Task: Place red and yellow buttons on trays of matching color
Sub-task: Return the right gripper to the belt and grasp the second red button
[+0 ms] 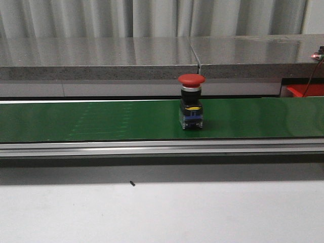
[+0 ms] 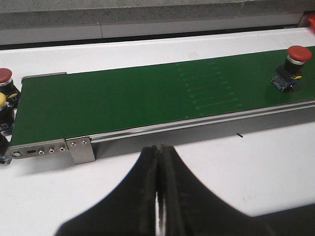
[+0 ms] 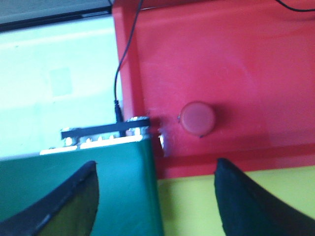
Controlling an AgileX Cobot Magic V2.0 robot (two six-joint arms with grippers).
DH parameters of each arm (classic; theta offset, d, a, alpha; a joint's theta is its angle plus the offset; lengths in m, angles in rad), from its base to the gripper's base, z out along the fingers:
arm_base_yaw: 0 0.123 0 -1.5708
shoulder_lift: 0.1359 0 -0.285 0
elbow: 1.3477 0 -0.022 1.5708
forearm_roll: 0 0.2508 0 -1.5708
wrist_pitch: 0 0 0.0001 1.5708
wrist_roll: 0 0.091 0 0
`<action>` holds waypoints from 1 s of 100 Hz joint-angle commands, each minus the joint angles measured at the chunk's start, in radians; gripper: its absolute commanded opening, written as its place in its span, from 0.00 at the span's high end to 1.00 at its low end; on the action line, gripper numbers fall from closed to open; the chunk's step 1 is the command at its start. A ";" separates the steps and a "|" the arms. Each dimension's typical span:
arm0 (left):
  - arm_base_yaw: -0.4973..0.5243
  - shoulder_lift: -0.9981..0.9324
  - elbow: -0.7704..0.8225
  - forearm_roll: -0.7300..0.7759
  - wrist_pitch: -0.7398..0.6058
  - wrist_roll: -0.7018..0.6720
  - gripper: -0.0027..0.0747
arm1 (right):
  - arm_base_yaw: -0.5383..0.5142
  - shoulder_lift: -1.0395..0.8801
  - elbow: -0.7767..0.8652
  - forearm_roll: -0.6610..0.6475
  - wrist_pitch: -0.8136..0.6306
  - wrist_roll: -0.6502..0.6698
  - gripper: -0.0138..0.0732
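Standing upright on the green conveyor belt [image 1: 101, 121], a red-capped button [image 1: 191, 101] sits near the belt's middle, untouched. More buttons [image 2: 5, 93] wait beside the belt's far left end. Left gripper [image 2: 158, 196] hangs over the white table [image 1: 162, 212], jaws pressed together, empty. Right gripper [image 3: 157, 196] hovers, jaws spread wide, above the red tray [image 3: 246, 59], where another red button [image 3: 197, 118] lies, with the yellow tray [image 3: 197, 206] alongside.
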 commanded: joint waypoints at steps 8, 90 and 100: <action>-0.004 0.015 -0.021 -0.015 -0.064 -0.009 0.99 | 0.027 -0.155 0.088 0.028 -0.059 -0.019 0.27; -0.004 0.015 -0.021 -0.015 -0.064 -0.009 0.99 | 0.470 -0.249 0.221 0.072 0.099 -0.172 0.15; -0.004 0.015 -0.021 -0.015 -0.064 -0.009 0.99 | 0.525 -0.242 0.221 0.070 0.102 -0.172 0.15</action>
